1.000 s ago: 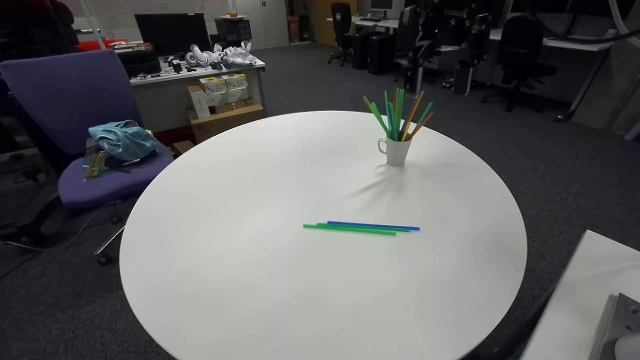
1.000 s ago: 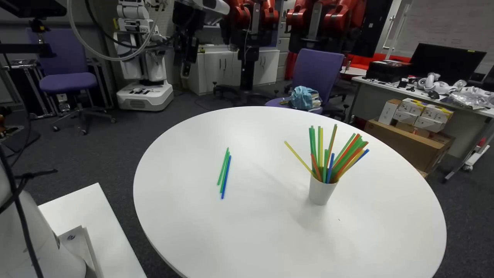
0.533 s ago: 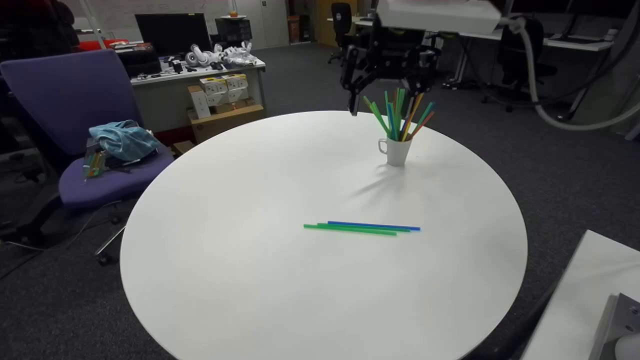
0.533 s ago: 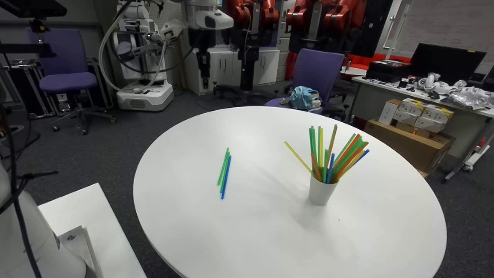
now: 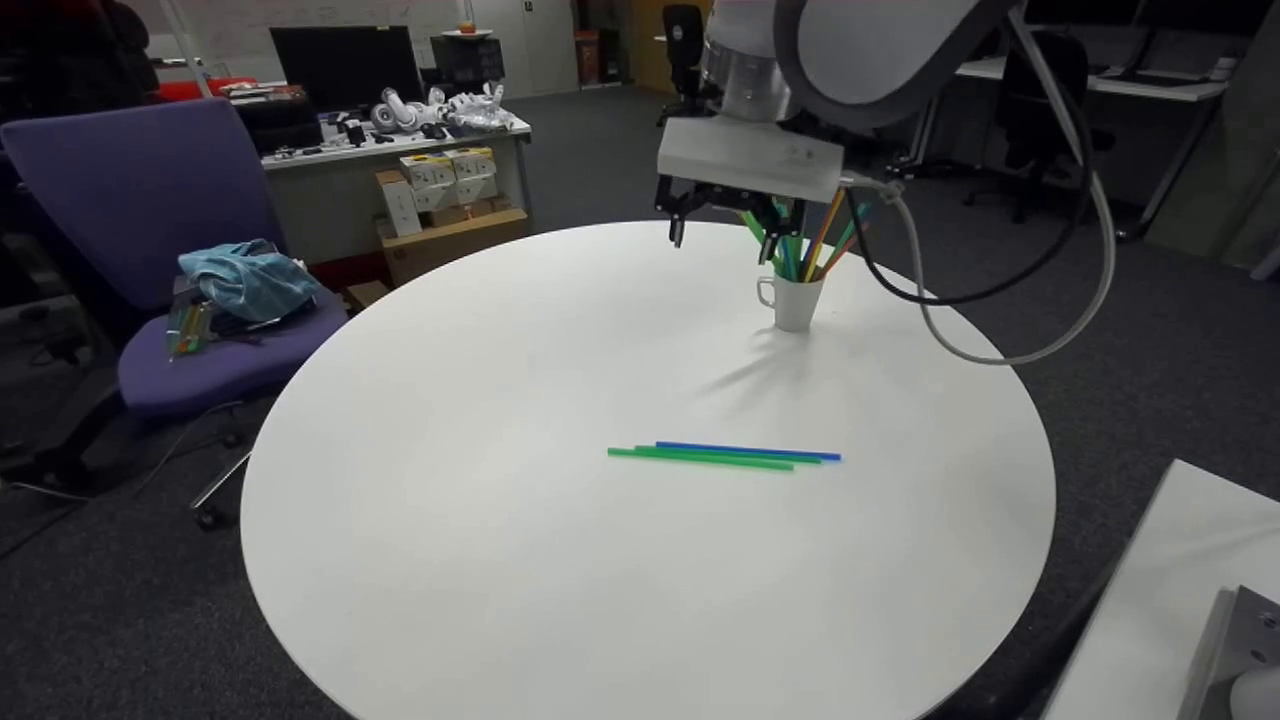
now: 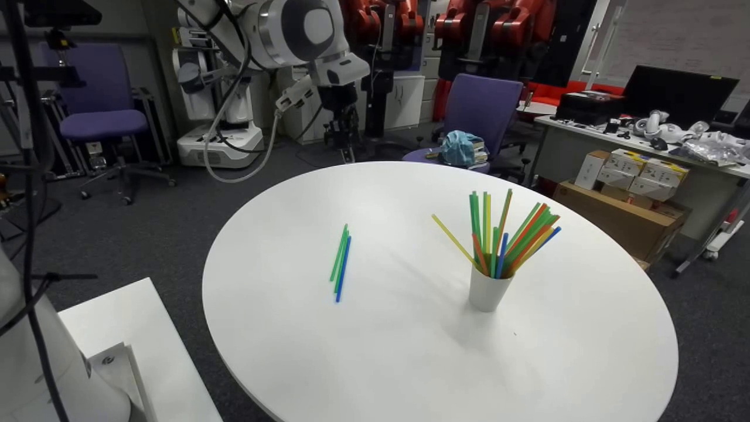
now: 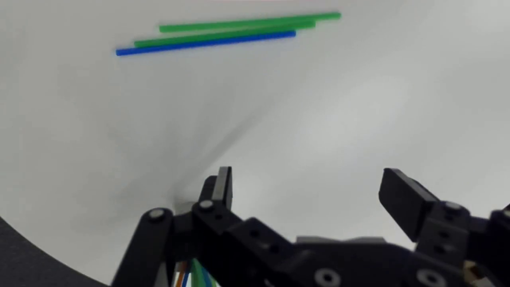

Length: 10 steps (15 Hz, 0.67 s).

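My gripper [image 5: 722, 247] hangs open above the round white table [image 5: 500, 580], with nothing between its fingers [image 7: 406, 199]. In an exterior view it partly covers the coloured straws [image 5: 836, 235] standing in a white mug [image 5: 797, 307]. The mug stands upright, its handle showing in that view; straws of green, yellow, orange and blue fan out of it [image 6: 530, 237]. A blue straw [image 7: 207, 43] and two green straws [image 7: 330, 16] lie side by side on the tabletop, apart from the gripper. Low in the wrist view, some mug straws [image 7: 196, 275] show behind a finger.
A purple chair [image 5: 230, 350] with a blue cloth [image 5: 245, 283] stands beside the table. A desk [image 5: 400, 150] with a monitor and boxes is behind. A white stand [image 6: 135, 328] carries the robot base. A loose hose [image 5: 1105, 270] hangs from the arm.
My arm has come down into view over the table's far side, bringing the open gripper near the mug in an exterior view. The straws and mug have not moved.
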Each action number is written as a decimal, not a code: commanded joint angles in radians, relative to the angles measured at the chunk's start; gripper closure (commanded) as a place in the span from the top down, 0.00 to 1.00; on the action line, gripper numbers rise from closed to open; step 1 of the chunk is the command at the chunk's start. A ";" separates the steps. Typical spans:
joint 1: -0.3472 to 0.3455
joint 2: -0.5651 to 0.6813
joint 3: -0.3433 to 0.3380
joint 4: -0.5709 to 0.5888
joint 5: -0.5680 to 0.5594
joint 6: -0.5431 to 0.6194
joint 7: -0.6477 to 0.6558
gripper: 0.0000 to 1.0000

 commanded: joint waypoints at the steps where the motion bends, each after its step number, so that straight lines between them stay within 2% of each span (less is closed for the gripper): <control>1: -0.009 0.037 -0.070 0.039 -0.176 0.023 0.216 1.00; 6: -0.002 0.052 -0.150 0.057 -0.514 -0.020 0.574 1.00; 10: 0.004 0.054 -0.154 0.063 -0.767 -0.127 0.867 1.00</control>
